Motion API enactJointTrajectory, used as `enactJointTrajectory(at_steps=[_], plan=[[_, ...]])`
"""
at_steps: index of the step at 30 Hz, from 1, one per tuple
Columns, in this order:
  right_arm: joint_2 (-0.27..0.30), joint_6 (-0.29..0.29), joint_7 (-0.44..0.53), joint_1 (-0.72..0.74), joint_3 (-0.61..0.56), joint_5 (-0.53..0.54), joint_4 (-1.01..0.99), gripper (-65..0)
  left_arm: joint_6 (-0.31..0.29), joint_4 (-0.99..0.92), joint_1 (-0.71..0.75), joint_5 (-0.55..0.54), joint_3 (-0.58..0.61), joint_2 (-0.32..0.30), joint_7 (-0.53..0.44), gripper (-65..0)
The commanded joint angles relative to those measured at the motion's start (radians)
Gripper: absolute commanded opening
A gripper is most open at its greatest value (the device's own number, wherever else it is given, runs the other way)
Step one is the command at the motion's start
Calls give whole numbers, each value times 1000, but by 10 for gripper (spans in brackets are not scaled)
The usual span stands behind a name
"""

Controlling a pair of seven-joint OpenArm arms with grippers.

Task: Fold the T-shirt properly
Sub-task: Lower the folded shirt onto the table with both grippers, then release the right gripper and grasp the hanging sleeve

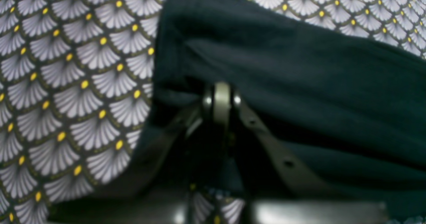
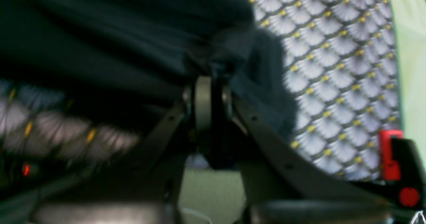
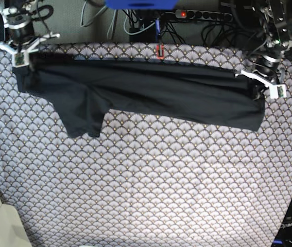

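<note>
Pinching shirt [image 3: 156, 87] at both ends looks like the step in hand, and you do it best by keeping the two claws level and matched. Your left claw [image 1: 221, 96] is pressed together at the shirt's end, with dark cloth right at its tips; whether a fold is truly caught between them, you can't tell. Your right claw [image 2: 209, 84] is closed on a bunched bit of shirt — the gathered cloth rises at its tips.

Before you lift, test the left grip with a slight raise; if the cloth slips, take a deeper bite. Then draw the claws gently apart until the slack goes, and move both together, or the long fold may skew.

Take the shirt as your landmark. The left claw sits on its one end, the right claw at the other, and the body stretches between them in a long band with lengthwise creases. Near the right claw, a loose flap, likely a sleeve, hangs out from the band across the cloth [image 3: 156, 195] — straighten that before you call the fold proper. Around and beneath the shirt lies the patterned cloth.
</note>
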Motion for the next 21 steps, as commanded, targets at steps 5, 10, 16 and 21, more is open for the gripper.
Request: enactJointTrajectory(at_steps=[5, 10, 16, 21], plan=[[2, -12, 22, 5, 20, 10, 17, -648, -5, 15, 0, -9, -6, -12, -21, -650], [2, -12, 22, -1, 17, 10, 17, -505, -5, 15, 0, -10, -6, -12, -21, -650], [2, -12, 31, -4, 17, 13, 17, -329, -5, 15, 0, -10, -6, -12, -21, -650], [4, -12, 31, -4, 28, 13, 31, -302, -5, 15, 0, -10, -6, -12, -21, -650]])
